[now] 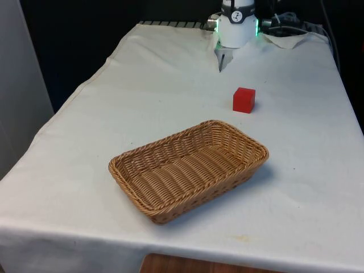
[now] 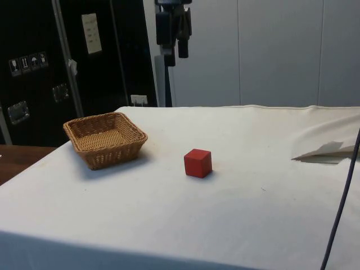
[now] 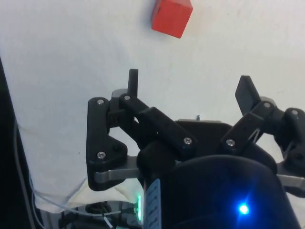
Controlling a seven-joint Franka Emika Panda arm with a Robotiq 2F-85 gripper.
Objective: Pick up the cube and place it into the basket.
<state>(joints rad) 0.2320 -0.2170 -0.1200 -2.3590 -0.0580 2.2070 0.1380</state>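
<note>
- Gripper: raised well above the worktop, fingers spread wide with nothing between them. In the side view the gripper hangs high, roughly over the stretch between basket and cube. This height and opening suit an approach from above, judged as the stage before any descent.
- Fingers: their tips point down toward the cloth; the cube lies beyond them, not between them, so the gripper would have to travel toward it before closing.
- Cube: red, resting flat on one face on the worktop, free of contact on all sides. It sits toward the far side and the front view's right, just beyond the basket's far corner. All edges look equal, so it has no long axis; in the wrist view the cube is turned a little against the finger line, so a slight wrist turn may be needed to meet opposite faces squarely.
- Basket: woven, rectangular, open upward and empty, near the cube but apart from it. Its long axis runs diagonally, from near-left to far-right in the front view.
</note>
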